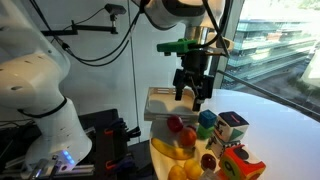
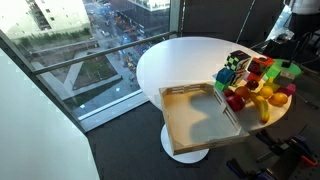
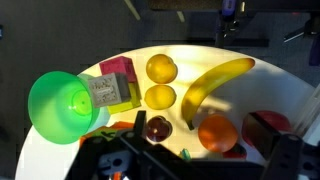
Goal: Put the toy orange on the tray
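The toy orange [image 3: 217, 132] [image 2: 281, 99] lies on the white round table between the tip of the yellow banana [image 3: 215, 85] and a dark red apple [image 3: 157, 128]. It also shows in an exterior view among the fruit. My gripper [image 1: 192, 95] hangs open and empty above the fruit pile; in the wrist view its dark fingers [image 3: 210, 162] frame the orange from above without touching it. The pale wooden tray [image 1: 158, 100] [image 2: 195, 125] lies empty beside the fruit, at the table's edge. Its edge is in the wrist view.
Two yellow lemons [image 3: 161, 68] lie past the banana. A green cup [image 3: 60, 105] and colourful cube boxes [image 3: 115, 85] [image 1: 232, 125] crowd the pile. Another red fruit [image 3: 268, 125] lies at the right. The window glass is close behind the table.
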